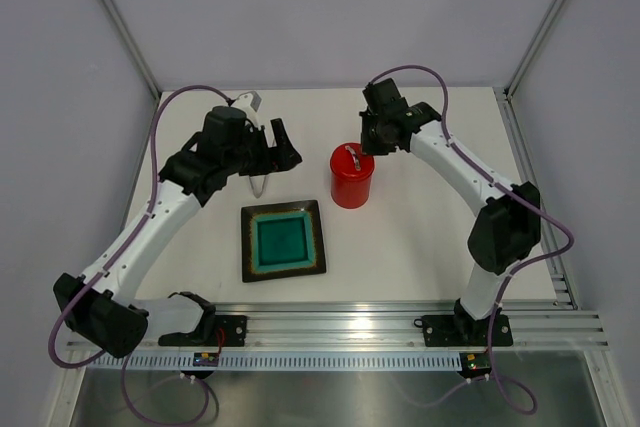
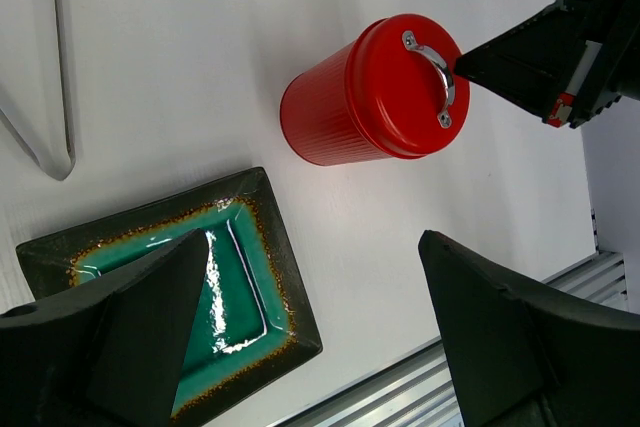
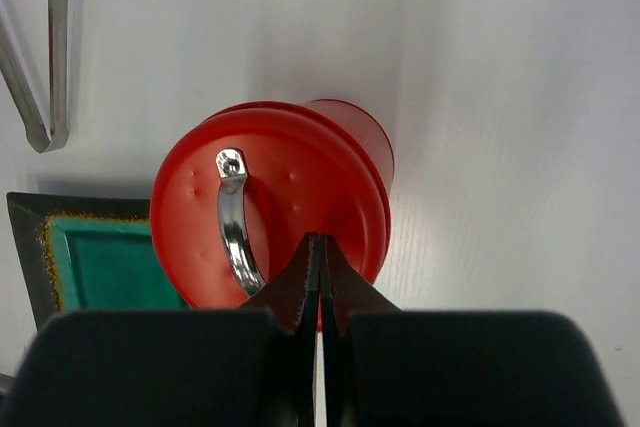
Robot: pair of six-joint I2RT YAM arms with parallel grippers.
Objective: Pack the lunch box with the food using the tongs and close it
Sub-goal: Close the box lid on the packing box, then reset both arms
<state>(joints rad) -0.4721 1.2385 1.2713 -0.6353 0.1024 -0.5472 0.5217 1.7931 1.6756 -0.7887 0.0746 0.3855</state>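
The red lunch box (image 1: 352,179) stands upright on the table with its red lid (image 2: 405,82) on; the lid's metal handle (image 3: 233,217) faces up. My right gripper (image 3: 320,244) is shut with nothing in it, its tips (image 2: 472,63) right at the lid's rim beside the handle. My left gripper (image 1: 287,147) is open and empty, hovering left of the lunch box, above the plate's far edge. The silver tongs (image 2: 55,137) lie on the table left of the box, partly under my left arm (image 1: 258,184). No food shows in any view.
A square dark plate (image 1: 311,243) with a teal centre lies in front of the lunch box; nothing lies on it. An aluminium rail (image 1: 400,319) runs along the near table edge. Grey walls enclose the back and sides.
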